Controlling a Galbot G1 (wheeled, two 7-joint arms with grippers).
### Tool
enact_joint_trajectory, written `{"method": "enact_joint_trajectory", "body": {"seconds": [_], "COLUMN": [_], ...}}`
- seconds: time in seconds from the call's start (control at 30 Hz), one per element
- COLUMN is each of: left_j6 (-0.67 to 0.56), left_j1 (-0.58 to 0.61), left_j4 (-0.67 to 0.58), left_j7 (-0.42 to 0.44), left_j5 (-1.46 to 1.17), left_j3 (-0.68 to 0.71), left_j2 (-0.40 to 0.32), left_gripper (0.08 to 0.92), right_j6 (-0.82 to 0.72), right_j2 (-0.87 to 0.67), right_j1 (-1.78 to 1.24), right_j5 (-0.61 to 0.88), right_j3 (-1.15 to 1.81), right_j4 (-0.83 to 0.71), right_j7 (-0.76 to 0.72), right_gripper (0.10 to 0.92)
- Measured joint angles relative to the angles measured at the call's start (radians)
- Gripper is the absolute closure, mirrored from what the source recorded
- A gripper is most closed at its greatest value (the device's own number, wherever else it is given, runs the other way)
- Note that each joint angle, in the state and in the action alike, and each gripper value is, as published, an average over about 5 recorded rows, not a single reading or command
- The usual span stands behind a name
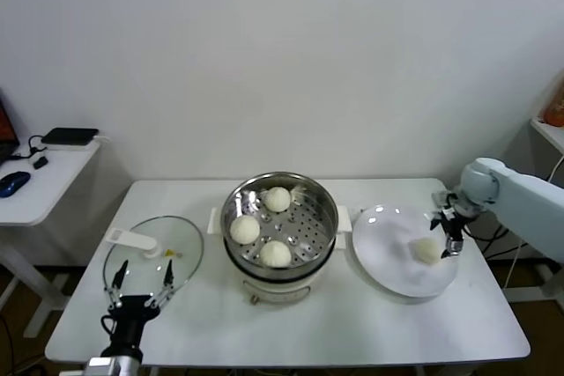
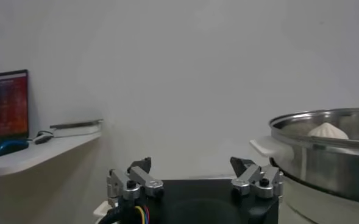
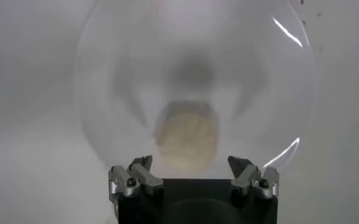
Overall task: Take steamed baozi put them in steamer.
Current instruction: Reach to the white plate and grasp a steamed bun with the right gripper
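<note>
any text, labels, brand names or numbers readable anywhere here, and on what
None can be read.
Laptop screen on the side desk: coloured rows, too blurred to read.
Steamer, its white pot base, glass lid, white plate and baozi: no print visible.

Nothing readable here honestly, the only candidate is the screen (image 2: 6,105) left of the steamer (image 2: 325,152), just a colourful blur.
</note>
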Motion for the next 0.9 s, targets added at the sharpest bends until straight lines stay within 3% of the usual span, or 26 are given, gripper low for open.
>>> {"method": "enact_joint_trajectory", "body": {"seconds": [0.9], "left_j6": [0.002], "left_j1": [-0.006], "left_j4": [0.004], "left_j7": [0.0], "left_j5": [0.006], "left_j3": [0.004], "left_j2": [-0.003], "left_gripper": [0.177], "right_j6": [0.045], "right_j2": [0.072], "right_j1": [-0.088], "right_j5": [-0.066], "right_j3": [0.1], "right_j4": [-0.109], "right_j7": [-0.022], "right_gripper": [0.229]}}
